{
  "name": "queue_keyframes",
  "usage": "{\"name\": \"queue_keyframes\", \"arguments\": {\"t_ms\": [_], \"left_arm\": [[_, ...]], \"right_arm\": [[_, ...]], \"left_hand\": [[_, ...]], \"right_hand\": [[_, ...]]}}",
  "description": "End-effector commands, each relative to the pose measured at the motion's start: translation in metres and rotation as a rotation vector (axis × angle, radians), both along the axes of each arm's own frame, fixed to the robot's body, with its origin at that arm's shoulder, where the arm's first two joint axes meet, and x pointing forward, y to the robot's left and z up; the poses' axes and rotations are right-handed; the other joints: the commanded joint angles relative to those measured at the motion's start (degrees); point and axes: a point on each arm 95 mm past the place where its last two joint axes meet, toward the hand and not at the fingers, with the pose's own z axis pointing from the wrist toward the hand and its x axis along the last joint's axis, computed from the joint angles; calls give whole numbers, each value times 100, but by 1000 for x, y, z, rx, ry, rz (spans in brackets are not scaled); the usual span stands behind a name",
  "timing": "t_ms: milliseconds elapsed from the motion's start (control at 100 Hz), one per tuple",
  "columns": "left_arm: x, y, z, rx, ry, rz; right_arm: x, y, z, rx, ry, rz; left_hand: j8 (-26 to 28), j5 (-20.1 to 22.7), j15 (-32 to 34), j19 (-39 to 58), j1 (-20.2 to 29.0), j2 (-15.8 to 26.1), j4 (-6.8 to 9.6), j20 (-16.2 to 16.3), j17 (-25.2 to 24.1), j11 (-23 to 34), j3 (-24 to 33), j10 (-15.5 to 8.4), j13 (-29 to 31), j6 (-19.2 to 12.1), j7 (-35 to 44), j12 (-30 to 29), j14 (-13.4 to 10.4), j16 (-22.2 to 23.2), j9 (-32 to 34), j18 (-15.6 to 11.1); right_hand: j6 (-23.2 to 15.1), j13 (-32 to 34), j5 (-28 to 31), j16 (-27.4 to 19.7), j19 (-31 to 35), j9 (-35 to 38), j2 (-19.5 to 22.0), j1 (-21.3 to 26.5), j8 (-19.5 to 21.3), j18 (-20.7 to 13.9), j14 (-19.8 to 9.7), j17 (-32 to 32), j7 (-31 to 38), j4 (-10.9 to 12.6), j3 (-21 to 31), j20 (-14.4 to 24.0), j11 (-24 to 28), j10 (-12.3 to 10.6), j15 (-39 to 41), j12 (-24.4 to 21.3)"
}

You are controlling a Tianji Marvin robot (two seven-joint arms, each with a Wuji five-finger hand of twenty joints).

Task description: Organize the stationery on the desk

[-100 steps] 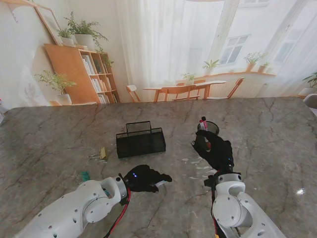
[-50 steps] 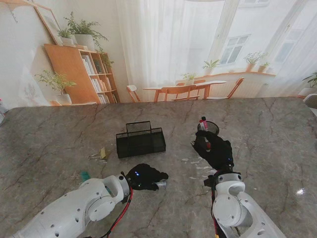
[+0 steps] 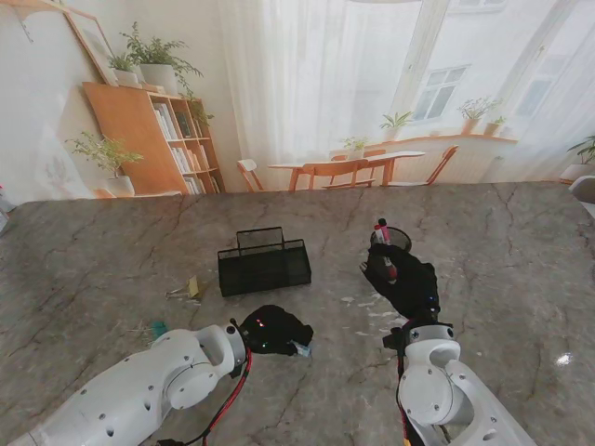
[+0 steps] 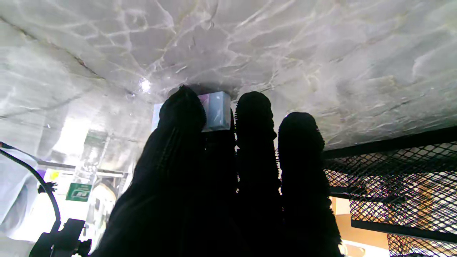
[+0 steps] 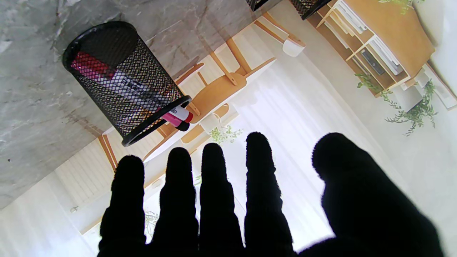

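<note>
Left robot hand [image 3: 272, 331] lies low on the desk [image 3: 483, 232], fingers curled down over a small pale block [image 4: 215, 110], likely an eraser or a small box. From the left wrist view the block sits at the fingertips [image 4: 182, 107], touching the marble, with one finger across part of its face. Whether the thumb has closed on the far side cannot be told; a firm hold is not confirmed.

Block in the stand's view: only a pale corner [image 3: 299, 347] shows at the hand's right edge, nearer to me than the black mesh tray [image 3: 264, 267].

Handling, as judgement: small, light, stiff, square-edged. Faces look smooth and slightly glossy, so it may skid on polished marble if pushed rather than pinched. Best hold is across two opposite flat sides, thumb against fingers, low on the body. Not fragile; moderate squeeze is safe.

Right robot hand [image 3: 402, 282] is raised, palm spread, fingers [image 5: 213, 167] apart, holding nothing. It hovers just nearer to me than the round mesh pen cup [image 5: 121, 82], which holds a pink-and-white marker [image 5: 175, 115].

Loose bits lie on the desk left of the tray: a yellowish clip-like piece [image 3: 192, 287] and a small green item [image 3: 159, 329], too small to name.
</note>
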Motion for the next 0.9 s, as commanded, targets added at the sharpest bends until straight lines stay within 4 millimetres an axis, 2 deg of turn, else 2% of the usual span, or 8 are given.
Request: {"name": "queue_keyframes", "arguments": {"t_ms": [0,60,140,260,380,590,890], "left_arm": [[-19,20,-41,71,92,18],[-18,20,-39,50,91,25],[-19,20,-36,21,85,39],[-19,20,-31,-19,79,61],[-20,19,-26,-43,70,65],[-21,19,-14,-68,39,66],[-22,23,15,-93,-47,70]], "right_arm": [[-1,1,-2,6,9,4],[-1,1,-2,9,7,4],[-1,1,-2,12,7,4],[0,1,-2,13,7,6],[0,1,-3,13,5,4],[-1,-1,-2,15,1,-8],[-1,-2,-2,19,-1,-15]], "left_hand": [[213,-82,283,334,7,-214,398,148,57,425,635,56,130,-3,772,-608,-94,173,750,-198],[68,-284,494,346,-426,-413,411,385,-57,769,1456,-29,43,-21,1237,-589,-132,296,633,-224],[-64,-442,658,346,-805,-601,480,559,-145,1070,2216,-120,-30,-57,1674,-612,-154,336,545,-242],[38,-574,827,315,-1073,-791,488,810,-311,1350,2895,-167,-100,-88,2011,-662,-120,355,480,-228],[64,-546,845,298,-1067,-892,460,857,-388,1373,2979,-148,-113,-109,2076,-689,-46,341,521,-207],[-12,-367,791,267,-1017,-1035,298,946,-366,1279,2976,-129,-54,-169,2012,-777,46,224,645,-197],[-34,-325,752,222,-1008,-1028,259,951,-350,1201,2912,-151,-41,-203,1974,-804,22,167,683,-240]], "right_hand": [[-29,27,36,95,91,83,194,-15,109,42,-7,-8,36,-59,-141,61,80,20,15,93],[-21,39,58,99,94,95,218,-5,112,41,-9,-6,46,-59,-150,63,84,28,21,95],[-31,33,61,99,97,94,243,-1,112,36,-12,-7,48,-59,-166,65,83,27,19,95],[-35,43,71,104,106,111,265,-2,113,36,-10,2,53,-58,-187,70,89,22,27,98],[-34,44,63,106,108,108,287,5,112,35,-19,-2,52,-55,-198,72,87,19,29,99],[-32,37,89,108,116,115,314,14,113,39,-19,2,62,-53,-228,77,87,23,28,100],[-36,48,101,110,121,119,334,25,107,44,-15,2,62,-50,-255,80,83,16,32,98]]}}
